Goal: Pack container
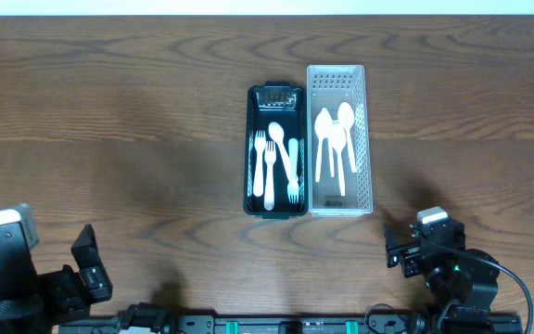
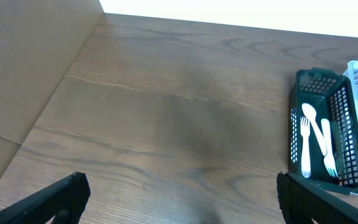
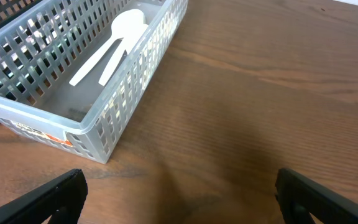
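Overhead: a black basket (image 1: 251,176) of cutlery (image 1: 272,167) and a white basket (image 1: 367,158) of spoons (image 1: 335,139) are set side by side, midway between near and far edges. Left wrist: the left gripper (image 2: 182,193) is held wide open, empty. Right wrist: the right gripper (image 3: 179,186) likewise.

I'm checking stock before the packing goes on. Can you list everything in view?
table: one, brown wood, under everything
dark basket: one, dark green, mid-table, left of and against the white basket
cutlery: about four pieces, forks among them, white, lying in the dark basket
white basket: one, white, mid-table
spoons: four, white, lying in the white basket
board: one, brown, at the table's left edge in the left wrist view
left gripper: one, black, open, near edge, holding nothing
right gripper: one, black, open, near the white basket's corner, holding nothing
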`<action>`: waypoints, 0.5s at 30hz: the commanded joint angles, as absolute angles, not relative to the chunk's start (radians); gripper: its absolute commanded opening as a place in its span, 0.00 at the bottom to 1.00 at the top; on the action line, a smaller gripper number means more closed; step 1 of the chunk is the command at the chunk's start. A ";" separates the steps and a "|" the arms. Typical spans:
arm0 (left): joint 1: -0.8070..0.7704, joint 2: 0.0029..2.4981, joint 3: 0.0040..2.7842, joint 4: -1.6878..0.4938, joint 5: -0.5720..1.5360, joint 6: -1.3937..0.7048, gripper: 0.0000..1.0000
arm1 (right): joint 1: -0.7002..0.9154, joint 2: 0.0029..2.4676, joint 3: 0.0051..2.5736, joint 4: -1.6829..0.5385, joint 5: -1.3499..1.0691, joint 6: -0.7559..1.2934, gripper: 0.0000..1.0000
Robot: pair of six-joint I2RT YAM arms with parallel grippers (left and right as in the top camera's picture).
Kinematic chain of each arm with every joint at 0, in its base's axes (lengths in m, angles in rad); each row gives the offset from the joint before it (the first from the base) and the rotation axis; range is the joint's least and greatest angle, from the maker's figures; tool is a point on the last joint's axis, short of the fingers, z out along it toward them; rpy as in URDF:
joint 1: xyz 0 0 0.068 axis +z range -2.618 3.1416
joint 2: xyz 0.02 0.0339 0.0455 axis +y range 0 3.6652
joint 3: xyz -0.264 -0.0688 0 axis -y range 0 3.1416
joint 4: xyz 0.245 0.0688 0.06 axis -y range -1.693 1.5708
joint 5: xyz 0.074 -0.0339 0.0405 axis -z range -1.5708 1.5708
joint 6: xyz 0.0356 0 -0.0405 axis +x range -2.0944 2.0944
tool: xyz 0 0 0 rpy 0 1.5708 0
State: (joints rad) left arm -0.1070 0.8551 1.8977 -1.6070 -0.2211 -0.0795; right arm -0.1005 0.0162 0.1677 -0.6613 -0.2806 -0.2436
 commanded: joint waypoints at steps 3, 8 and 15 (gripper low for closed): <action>-0.068 0.841 1.900 -1.605 -0.238 -0.065 0.98 | -0.098 0.006 0.163 -0.662 -0.281 -0.252 0.99; -0.013 0.775 1.759 -1.340 -0.183 -0.122 0.98 | -0.098 0.006 0.163 -0.662 -0.281 -0.252 0.99; 0.026 0.591 1.309 -0.987 -0.160 -0.205 0.98 | -0.098 0.006 0.163 -0.662 -0.281 -0.252 0.99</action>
